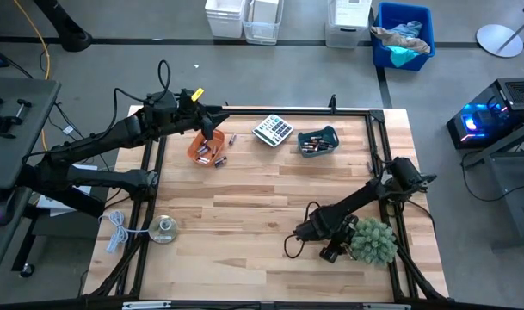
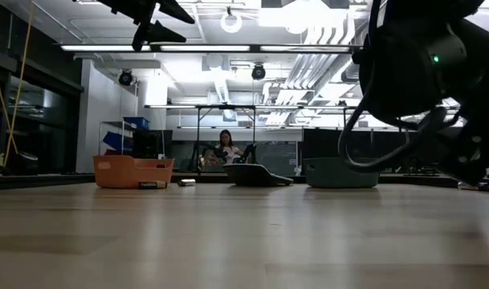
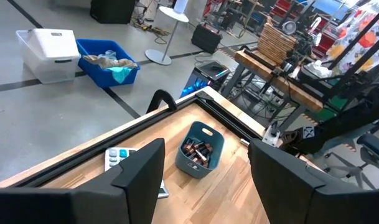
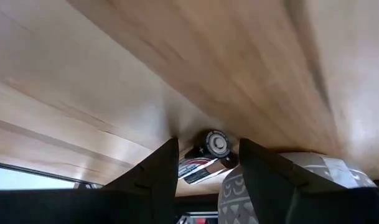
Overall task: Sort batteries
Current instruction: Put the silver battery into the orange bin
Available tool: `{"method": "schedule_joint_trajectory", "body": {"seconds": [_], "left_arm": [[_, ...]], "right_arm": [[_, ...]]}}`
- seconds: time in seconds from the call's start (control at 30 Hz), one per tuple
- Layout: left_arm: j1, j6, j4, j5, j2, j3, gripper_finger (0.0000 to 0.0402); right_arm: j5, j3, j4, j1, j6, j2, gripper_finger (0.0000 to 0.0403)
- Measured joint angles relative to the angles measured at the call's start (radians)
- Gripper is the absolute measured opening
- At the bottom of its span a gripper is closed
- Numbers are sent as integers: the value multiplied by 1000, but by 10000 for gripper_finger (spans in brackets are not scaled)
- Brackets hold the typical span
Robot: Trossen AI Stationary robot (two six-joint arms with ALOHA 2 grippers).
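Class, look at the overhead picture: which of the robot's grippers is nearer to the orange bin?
Left. The left gripper hovers directly over the orange bin; the right gripper sits low at the table's opposite corner.

Grey calculator [image 1: 273, 130] on the wooden table [image 1: 262, 224], spiky green ball [image 1: 373, 240], blue bin [image 1: 405, 34] on floor

Overhead straight down, low level across table [image 1: 270, 207], wrists close

orange bin [image 1: 200, 148], teal bin [image 1: 317, 142], grey calculator [image 1: 273, 130], pale striped wooden table [image 1: 270, 207], blue crate [image 1: 404, 34]
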Motion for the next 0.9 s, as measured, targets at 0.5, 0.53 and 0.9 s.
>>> {"method": "schedule_joint_trajectory", "body": {"seconds": [0.5, 0.53, 0.9], "left_arm": [[0, 13, 0, 0, 0, 0, 220], [0, 16, 0, 0, 0, 0, 220], [0, 17, 0, 0, 0, 0, 220]], "right_arm": [[29, -2, 25, -14, -44, 13, 69], [31, -1, 26, -16, -58, 12, 53], [283, 145, -52, -162, -326, 16, 36]]}}
